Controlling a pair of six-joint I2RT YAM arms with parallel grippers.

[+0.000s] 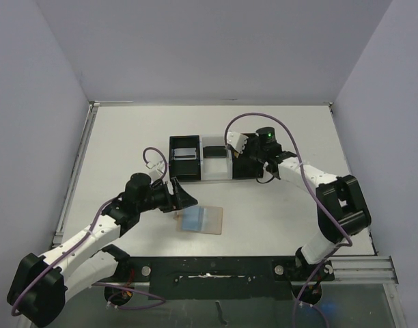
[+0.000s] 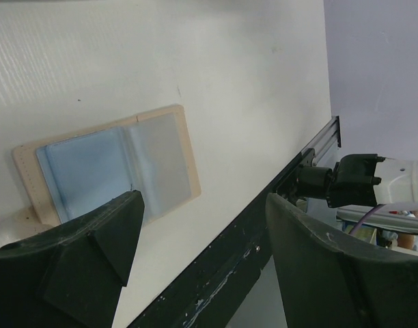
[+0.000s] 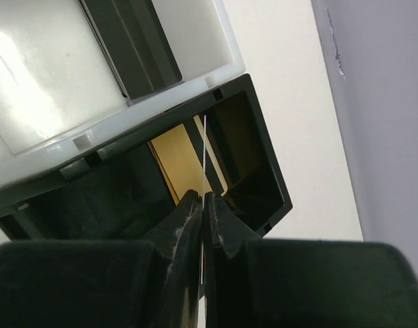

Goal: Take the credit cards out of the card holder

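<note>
The tan card holder (image 1: 213, 220) lies open on the table in front of the tray; it also shows in the left wrist view (image 2: 187, 147). A light blue-grey credit card (image 1: 193, 218) sits in its left half (image 2: 86, 171). My left gripper (image 1: 185, 199) is open and empty, hovering just left of and above the holder (image 2: 202, 225). My right gripper (image 1: 238, 156) is shut on a thin card seen edge-on (image 3: 204, 147), over the tray's right black compartment (image 3: 263, 171). A gold-yellow card (image 3: 182, 160) lies inside that compartment.
The black-and-white three-compartment tray (image 1: 216, 176) stands at mid-table; its left black compartment (image 1: 184, 154) holds a blue-grey card, and the white middle one (image 3: 52, 75) sits beside my right gripper. The black front rail (image 2: 223, 266) runs along the near table edge.
</note>
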